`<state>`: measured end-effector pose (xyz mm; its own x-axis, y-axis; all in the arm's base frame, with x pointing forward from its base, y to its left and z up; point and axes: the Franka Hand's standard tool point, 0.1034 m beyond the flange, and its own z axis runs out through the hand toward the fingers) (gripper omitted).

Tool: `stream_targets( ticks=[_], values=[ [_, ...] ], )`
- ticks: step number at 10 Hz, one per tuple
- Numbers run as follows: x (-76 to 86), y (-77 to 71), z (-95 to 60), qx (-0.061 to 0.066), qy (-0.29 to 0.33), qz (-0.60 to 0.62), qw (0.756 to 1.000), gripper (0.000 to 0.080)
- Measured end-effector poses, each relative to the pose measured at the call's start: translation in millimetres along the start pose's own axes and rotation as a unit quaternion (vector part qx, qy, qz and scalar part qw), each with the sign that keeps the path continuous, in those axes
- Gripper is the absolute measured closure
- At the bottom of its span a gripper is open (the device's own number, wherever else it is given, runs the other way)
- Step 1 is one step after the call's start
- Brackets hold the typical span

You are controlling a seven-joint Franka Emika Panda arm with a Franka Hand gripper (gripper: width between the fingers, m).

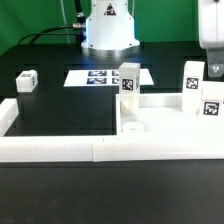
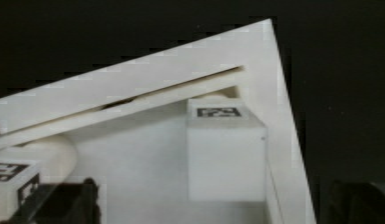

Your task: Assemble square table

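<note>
Four white leg posts show in your exterior view, all blocky, matte plastic, each with a black-and-white tag on a face. The lone leg post point(image 1: 27, 80) is a short cube-like piece lying on the black table point(image 1: 60, 110) toward the exterior view's left, well apart from the rest. The middle leg post point(image 1: 128, 82) stands upright at the tabletop's far corner; you cannot tell whether it sits on the top or just behind it. Two right-hand leg posts point(image 1: 191, 80) stand close together at the exterior view's right, the nearer one point(image 1: 210, 105) showing its tag squarely.

Your tabletop point(image 1: 170, 115) is a smooth, flat white slab lying in the right half of the scene, its near edge against the long low border wall point(image 1: 70, 148). One round corner hole point(image 1: 133, 127) shows near that wall. The flat printed marker board point(image 1: 105, 77) lies behind, in front of the robot's rounded white base point(image 1: 108, 25).

Your gripper point(image 1: 212, 66) hangs above the two right-hand posts, mostly cut off by the frame edge; you cannot tell whether its fingers stand apart or together, and nothing shows held.

From the wrist, you see a broad white panel point(image 2: 171, 170) with sharp straight edges meeting at a corner, and a square-sectioned tagged post point(image 2: 224, 140) standing on it.
</note>
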<state>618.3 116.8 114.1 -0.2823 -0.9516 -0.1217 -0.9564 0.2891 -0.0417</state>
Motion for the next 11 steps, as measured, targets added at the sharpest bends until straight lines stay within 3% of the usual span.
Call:
stream_targets(
  ticks=[7, 8, 10, 11],
  values=[
    [1.1, 2.0, 3.6, -0.003, 0.002, -0.007, 1.0, 0.0151],
    [9.2, 5.7, 2.4, 0.001, 0.0, -0.044, 0.999, 0.0151],
    [41.7, 23.6, -21.8, 0.009, -0.008, -0.154, 0.988, 0.0151],
    [54.4, 25.7, -29.1, 0.014, -0.008, -0.209, 0.978, 0.0151]
  ],
)
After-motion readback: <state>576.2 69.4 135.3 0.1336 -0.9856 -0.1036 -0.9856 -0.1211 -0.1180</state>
